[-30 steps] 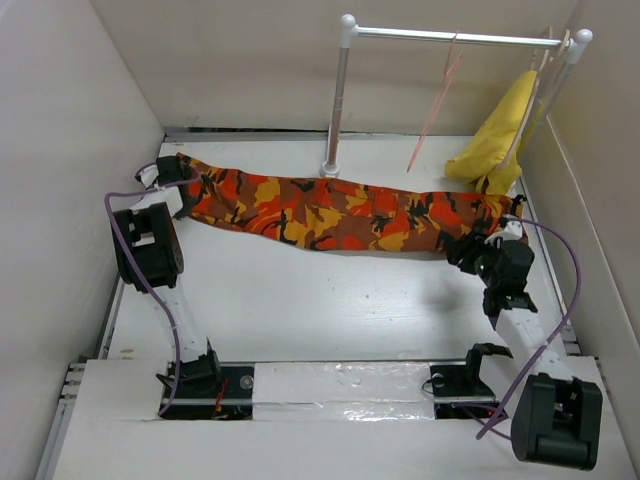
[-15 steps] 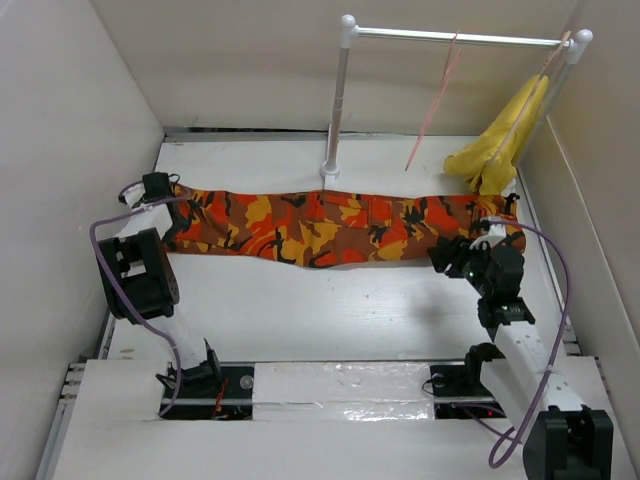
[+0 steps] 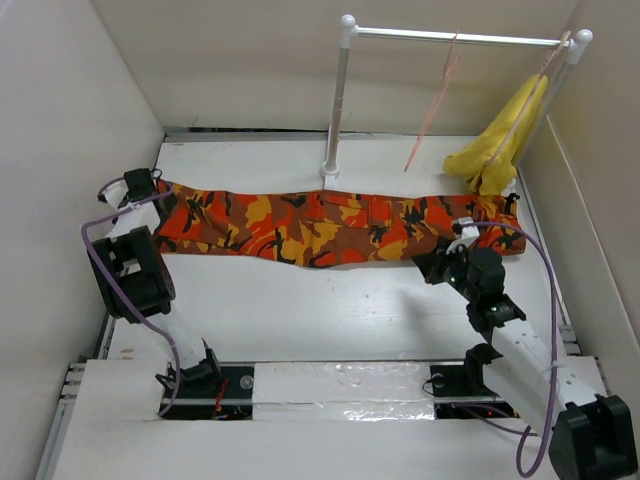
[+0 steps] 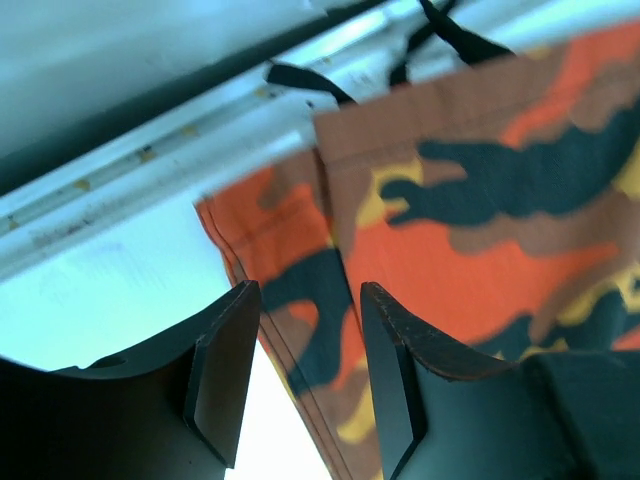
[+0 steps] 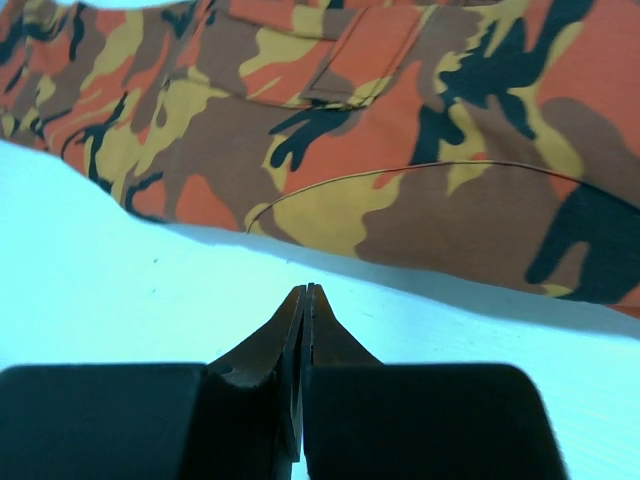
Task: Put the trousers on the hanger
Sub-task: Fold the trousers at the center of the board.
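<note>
Fingers of left gripper (image 4: 305, 300) are standing apart, empty, over the trousers' (image 3: 330, 225) end hem; right gripper (image 5: 307, 292) fingers are pressing together, empty, just beside the cloth. The trousers are lying flat across the table (image 3: 300, 305). The hanger (image 3: 432, 108) is hanging on the rail (image 3: 450, 38), well apart.
</note>
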`<state>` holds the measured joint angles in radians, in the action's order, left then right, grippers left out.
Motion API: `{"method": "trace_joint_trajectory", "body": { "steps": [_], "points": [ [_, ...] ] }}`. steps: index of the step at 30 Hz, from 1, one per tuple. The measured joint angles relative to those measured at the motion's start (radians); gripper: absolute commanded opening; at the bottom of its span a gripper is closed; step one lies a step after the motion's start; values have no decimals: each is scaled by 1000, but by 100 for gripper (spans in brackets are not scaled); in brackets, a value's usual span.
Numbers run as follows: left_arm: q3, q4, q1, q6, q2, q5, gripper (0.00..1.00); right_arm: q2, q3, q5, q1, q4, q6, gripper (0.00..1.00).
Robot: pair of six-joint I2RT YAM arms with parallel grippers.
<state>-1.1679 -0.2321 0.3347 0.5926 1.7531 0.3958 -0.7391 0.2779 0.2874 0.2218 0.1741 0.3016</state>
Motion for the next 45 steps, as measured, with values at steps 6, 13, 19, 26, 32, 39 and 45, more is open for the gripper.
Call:
{"method": "trace_joint_trajectory", "body": {
  "steps": [6,13,19,26,32,39,45],
  "points": [
    [-21,29,68,-4,61,-34,45,-71,0,-49,69,21,-18,19],
    [-62,73,85,-21,128,-104,45,-174,2,-56,116,52,-36,25],
    [-62,134,81,-28,135,-166,38,-223,11,-78,186,75,-48,24],
    [-62,163,81,-35,135,-172,23,-243,28,-109,205,75,-56,24],
    [-62,160,81,-35,146,-148,28,-230,30,-139,204,65,-63,24],
    [-61,153,81,-34,150,-108,33,-210,30,-146,197,64,-63,24],
    [-61,154,81,-35,165,-111,25,-213,30,-146,196,65,-63,24]
  ]
}}
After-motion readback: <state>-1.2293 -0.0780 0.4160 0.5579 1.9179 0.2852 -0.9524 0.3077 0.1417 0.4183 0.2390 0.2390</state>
